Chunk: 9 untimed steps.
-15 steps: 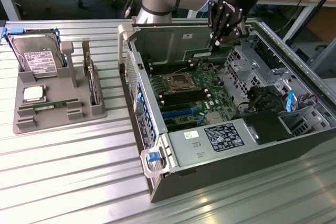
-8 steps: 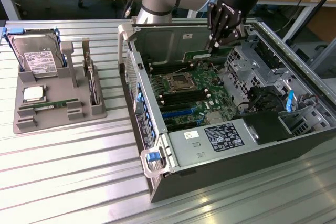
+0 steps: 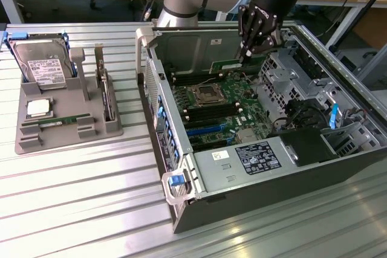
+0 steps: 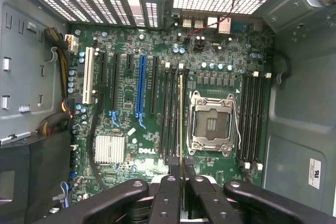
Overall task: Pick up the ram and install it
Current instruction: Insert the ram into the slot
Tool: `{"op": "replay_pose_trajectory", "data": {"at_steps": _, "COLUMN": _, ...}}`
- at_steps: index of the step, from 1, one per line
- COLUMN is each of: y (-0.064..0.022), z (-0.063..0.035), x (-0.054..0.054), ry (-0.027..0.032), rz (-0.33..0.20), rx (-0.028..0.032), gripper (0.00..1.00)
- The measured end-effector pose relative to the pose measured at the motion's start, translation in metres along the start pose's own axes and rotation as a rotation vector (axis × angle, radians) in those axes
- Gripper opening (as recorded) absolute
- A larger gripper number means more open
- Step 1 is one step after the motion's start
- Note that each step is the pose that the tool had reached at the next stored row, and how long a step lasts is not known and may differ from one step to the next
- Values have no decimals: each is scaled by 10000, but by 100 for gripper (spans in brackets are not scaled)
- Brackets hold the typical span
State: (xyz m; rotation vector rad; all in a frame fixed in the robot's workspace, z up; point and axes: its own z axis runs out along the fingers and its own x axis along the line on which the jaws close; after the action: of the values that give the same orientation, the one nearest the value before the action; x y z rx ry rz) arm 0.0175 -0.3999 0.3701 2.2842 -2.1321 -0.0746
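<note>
Mid-task view of the installation. You are holding the tool above the open computer case, over the rear part of the motherboard as the exterior view shows it. The tool's fingers are pressing together on the ram, which you are seeing edge-on in the wrist view as a thin yellowish line running from between the fingers out across the board. In the exterior view the ram is appearing as a narrow green strip hanging just beside the tool's tips.

The pick-up is therefore looking complete: the stick is riding in the tool, clear of the grey parts tray on the worktop at the exterior view's left, where a hard drive and a square silver processor are sitting; a second green stick is lying in the tray's front groove.

The installation is still outstanding. In the wrist view the ram's edge is lining up along the bank of black memory slots just beside the empty processor socket, roughly parallel to them. Whether it is already touching a slot or hanging above it, you cannot tell from these views; judging by the tool's height over the board in the exterior view, it is probably not seated yet.
</note>
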Motion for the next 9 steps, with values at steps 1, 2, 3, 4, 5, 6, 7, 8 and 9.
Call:
{"op": "replay_pose_trajectory", "data": {"at_steps": 1, "y": -1, "z": 7, "x": 0, "ry": 0, "rz": 0, "rx": 0, "gripper": 12}}
{"op": "replay_pose_trajectory", "data": {"at_steps": 2, "y": -1, "z": 14, "x": 0, "ry": 0, "rz": 0, "rx": 0, "gripper": 12}}
{"op": "replay_pose_trajectory", "data": {"at_steps": 3, "y": -1, "z": 23, "x": 1, "ry": 1, "rz": 0, "rx": 0, "gripper": 12}}
{"op": "replay_pose_trajectory", "data": {"at_steps": 4, "y": -1, "z": 28, "x": 1, "ry": 1, "rz": 0, "rx": 0, "gripper": 12}}
{"op": "replay_pose_trajectory", "data": {"at_steps": 5, "y": -2, "z": 33, "x": 1, "ry": 1, "rz": 0, "rx": 0, "gripper": 12}}
{"op": "replay_pose_trajectory", "data": {"at_steps": 6, "y": -2, "z": 40, "x": 1, "ry": 0, "rz": 0, "rx": 0, "gripper": 12}}
{"op": "replay_pose_trajectory", "data": {"at_steps": 7, "y": -2, "z": 46, "x": 1, "ry": 1, "rz": 0, "rx": 0, "gripper": 12}}
{"op": "replay_pose_trajectory", "data": {"at_steps": 8, "y": -2, "z": 50, "x": 1, "ry": 1, "rz": 0, "rx": 0, "gripper": 12}}
{"op": "replay_pose_trajectory", "data": {"at_steps": 9, "y": -3, "z": 55, "x": 1, "ry": 0, "rz": 0, "rx": 0, "gripper": 12}}
